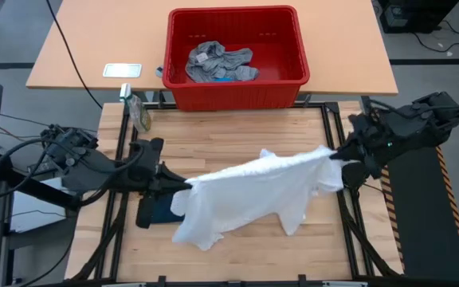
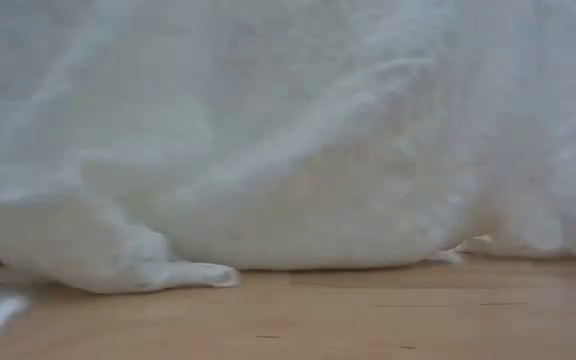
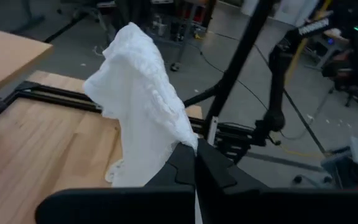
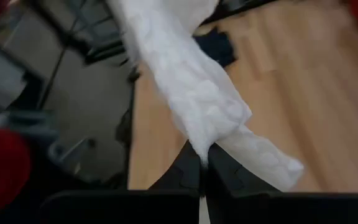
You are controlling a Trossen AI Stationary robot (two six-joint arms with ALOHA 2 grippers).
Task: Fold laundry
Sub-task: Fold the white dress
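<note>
So the white garment is strung out between the two arms, each pinching one end. The left gripper is clamped on one edge, the right gripper is clamped on the opposite edge, and the cloth sags between them with its lower part draping onto the table. My guess is they're stretching it out to flatten it before laying it down for a fold.

Right under the left gripper there's a dark navy piece lying on the wood, partly covered by the white cloth. That could get dragged along or tangled if the white one is laid flat there.

Farther off from both grippers, on the other table, sits the red basket with a grey garment and a bit of blue in it, not yet folded. Low view is totally blocked by white fabric, so no help there.
</note>
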